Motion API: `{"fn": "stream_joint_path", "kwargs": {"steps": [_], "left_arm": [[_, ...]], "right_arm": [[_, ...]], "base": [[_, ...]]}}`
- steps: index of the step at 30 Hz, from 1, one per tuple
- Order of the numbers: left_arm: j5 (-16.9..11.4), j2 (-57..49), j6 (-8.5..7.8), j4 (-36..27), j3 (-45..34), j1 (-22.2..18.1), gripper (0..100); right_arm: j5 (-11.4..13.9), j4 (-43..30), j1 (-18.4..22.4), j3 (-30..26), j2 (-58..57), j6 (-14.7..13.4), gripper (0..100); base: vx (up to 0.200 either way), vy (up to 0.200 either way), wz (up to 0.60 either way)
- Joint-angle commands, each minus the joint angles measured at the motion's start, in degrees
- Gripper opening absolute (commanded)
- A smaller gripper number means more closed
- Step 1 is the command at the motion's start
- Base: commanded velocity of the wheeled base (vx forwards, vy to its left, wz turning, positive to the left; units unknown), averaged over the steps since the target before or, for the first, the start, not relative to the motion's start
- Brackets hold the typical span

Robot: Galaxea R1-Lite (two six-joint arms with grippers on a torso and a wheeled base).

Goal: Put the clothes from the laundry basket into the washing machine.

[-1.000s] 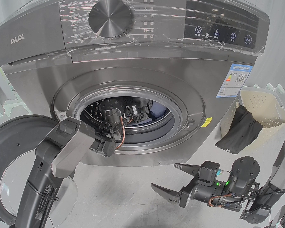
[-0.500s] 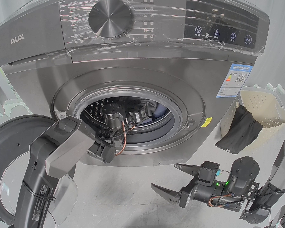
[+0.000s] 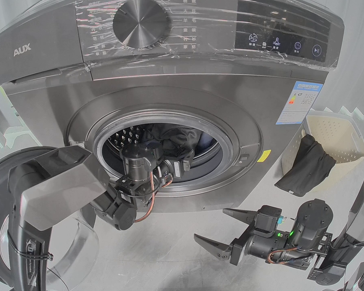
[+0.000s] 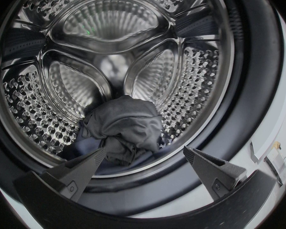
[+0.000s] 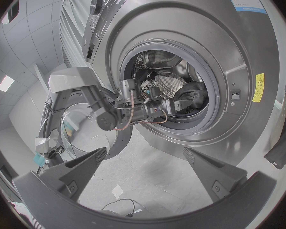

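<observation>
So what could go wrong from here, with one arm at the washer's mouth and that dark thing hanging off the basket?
One: the left gripper is open close beside the heaped clothes in the drum, so a finger might snag cloth and drag it out. Two: the black garment hangs mostly outside the laundry basket, so a clumsy grab could drop it on the floor or tip the basket.
</observation>
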State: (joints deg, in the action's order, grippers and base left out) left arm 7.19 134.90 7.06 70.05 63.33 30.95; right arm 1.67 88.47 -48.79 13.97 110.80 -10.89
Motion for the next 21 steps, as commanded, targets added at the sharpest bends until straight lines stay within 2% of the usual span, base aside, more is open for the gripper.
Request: {"fn": "stream_joint_path", "kwargs": {"steps": [1,3,4,6,9,11,14,19,21], "left_arm": [[-1.22,-11.77,0.41,5.28,-13.94,4.03,100],[-1.22,-12.47,0.41,5.54,-14.99,4.29,100],[-1.22,-16.86,1.03,6.51,-21.67,5.43,100],[-1.39,-20.47,1.73,6.42,-27.03,6.23,100],[-3.85,-25.39,3.49,7.03,-34.59,8.16,100],[-5.17,-29.17,4.10,8.53,-39.51,9.57,100],[-5.35,-33.04,4.19,10.90,-44.08,10.36,100],[-3.76,-38.92,3.58,14.50,-50.06,9.83,100],[-3.59,-42.35,3.49,14.59,-52.87,9.74,100]], "right_arm": [[0.00,-0.05,0.10,-0.52,-1.38,0.25,100],[0.00,-0.05,0.10,-0.52,-1.46,0.25,100],[0.00,-0.05,0.01,-0.70,-2.08,-0.01,100],[-0.09,-0.05,-0.08,-1.23,-2.52,-0.10,100],[-0.35,-0.05,0.01,-2.11,-3.49,-0.28,100],[-0.88,-0.05,0.36,-2.72,-4.54,-0.36,100],[-1.14,-0.05,1.15,-3.95,-6.56,-0.36,100],[-1.49,-0.14,2.38,-7.73,-11.48,-0.45,100],[-2.90,-0.14,2.56,-10.10,-13.15,-0.80,100]], "base": [[0.000,0.000,0.00],[0.000,0.000,0.00],[0.000,0.000,0.00],[0.000,0.000,0.00],[0.000,0.000,0.00],[0.000,0.000,0.00],[0.000,0.000,0.00],[0.000,0.000,0.00],[0.000,0.000,0.00]]}}
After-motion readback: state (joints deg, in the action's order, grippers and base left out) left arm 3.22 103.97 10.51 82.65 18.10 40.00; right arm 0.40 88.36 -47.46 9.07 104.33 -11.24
